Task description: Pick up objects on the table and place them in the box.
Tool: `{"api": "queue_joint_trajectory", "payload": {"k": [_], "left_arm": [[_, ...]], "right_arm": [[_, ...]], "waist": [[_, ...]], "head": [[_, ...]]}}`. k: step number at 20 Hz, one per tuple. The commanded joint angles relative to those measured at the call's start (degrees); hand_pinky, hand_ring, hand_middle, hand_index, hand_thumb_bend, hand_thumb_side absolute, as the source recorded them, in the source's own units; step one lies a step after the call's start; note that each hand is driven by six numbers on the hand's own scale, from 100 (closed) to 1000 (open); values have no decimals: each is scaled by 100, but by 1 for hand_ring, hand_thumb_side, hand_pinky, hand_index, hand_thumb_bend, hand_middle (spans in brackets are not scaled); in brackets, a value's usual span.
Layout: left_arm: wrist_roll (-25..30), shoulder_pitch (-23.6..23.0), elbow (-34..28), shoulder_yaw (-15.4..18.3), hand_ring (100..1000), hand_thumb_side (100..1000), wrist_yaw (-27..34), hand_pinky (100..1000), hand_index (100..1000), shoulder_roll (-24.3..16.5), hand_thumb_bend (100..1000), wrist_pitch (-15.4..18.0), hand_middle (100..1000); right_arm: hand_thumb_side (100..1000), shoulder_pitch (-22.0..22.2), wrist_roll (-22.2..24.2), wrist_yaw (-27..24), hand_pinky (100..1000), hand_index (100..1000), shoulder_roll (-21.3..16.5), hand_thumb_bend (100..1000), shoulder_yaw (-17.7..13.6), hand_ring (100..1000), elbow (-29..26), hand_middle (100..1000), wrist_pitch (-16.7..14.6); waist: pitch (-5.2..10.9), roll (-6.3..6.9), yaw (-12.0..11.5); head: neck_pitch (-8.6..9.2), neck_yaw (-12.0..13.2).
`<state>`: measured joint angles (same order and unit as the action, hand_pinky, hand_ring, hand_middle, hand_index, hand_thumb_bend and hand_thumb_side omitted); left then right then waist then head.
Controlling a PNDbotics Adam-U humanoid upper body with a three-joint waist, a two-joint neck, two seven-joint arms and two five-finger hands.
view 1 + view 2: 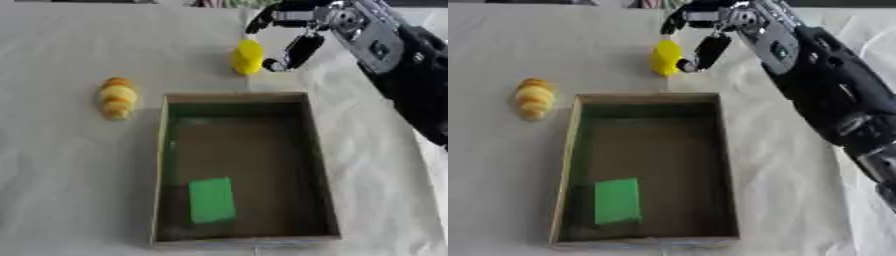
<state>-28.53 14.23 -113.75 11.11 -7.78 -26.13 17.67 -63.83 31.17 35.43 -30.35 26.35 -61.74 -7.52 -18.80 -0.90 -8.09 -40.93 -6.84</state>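
A yellow upright cylinder [248, 56] stands on the table just behind the box's far edge. My right hand [348, 24] comes in from the upper right and hovers beside it, open; its thumb [300, 50] hangs just right of the cylinder and the fingers [262, 19] reach over its top. Whether they touch it I cannot tell. A yellow and orange croissant-shaped object [117, 97] lies to the left of the box. The open cardboard box [161, 165] sits in the middle, with a flat green piece [212, 200] on its floor near the front. My left hand shows in no view.
A pale wrinkled cloth [61, 175] covers the table. My right forearm [833, 100] stretches along the right side of the box. Striped fabric [219, 3] shows at the far edge.
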Motion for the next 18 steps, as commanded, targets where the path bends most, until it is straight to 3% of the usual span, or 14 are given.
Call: {"api": "queue_joint_trajectory", "payload": {"k": [1, 5, 6, 7, 18], "left_arm": [[39, 71, -84, -2, 757, 433, 34, 754, 791, -67, 100, 0, 715], [61, 90, -84, -8, 756, 437, 46, 754, 790, -69, 100, -1, 715], [62, 95, -84, -8, 756, 438, 49, 754, 790, -68, 100, -2, 715], [66, 100, -84, -10, 756, 440, 54, 754, 790, -68, 100, -2, 715], [110, 143, -84, -24, 754, 454, 80, 754, 788, -42, 100, -1, 715]], "right_arm": [[161, -160, -139, 292, 940, 937, -10, 331, -145, 942, 79, 866, -78], [211, -192, -211, 548, 948, 961, 35, 402, -202, 954, 173, 882, -144], [198, -198, -222, 627, 946, 957, 39, 369, -218, 950, 182, 875, -164], [181, -200, -251, 677, 944, 957, 48, 392, -245, 949, 193, 871, -179], [147, -270, -735, 713, 931, 929, 193, 244, -455, 933, 432, 845, 2]], "waist": [[83, 7, -22], [43, -8, -44], [31, -12, -51], [19, -16, -57], [-120, -60, -179]], "head": [[78, -16], [106, -31], [116, -33], [124, -34], [242, -108]]}}
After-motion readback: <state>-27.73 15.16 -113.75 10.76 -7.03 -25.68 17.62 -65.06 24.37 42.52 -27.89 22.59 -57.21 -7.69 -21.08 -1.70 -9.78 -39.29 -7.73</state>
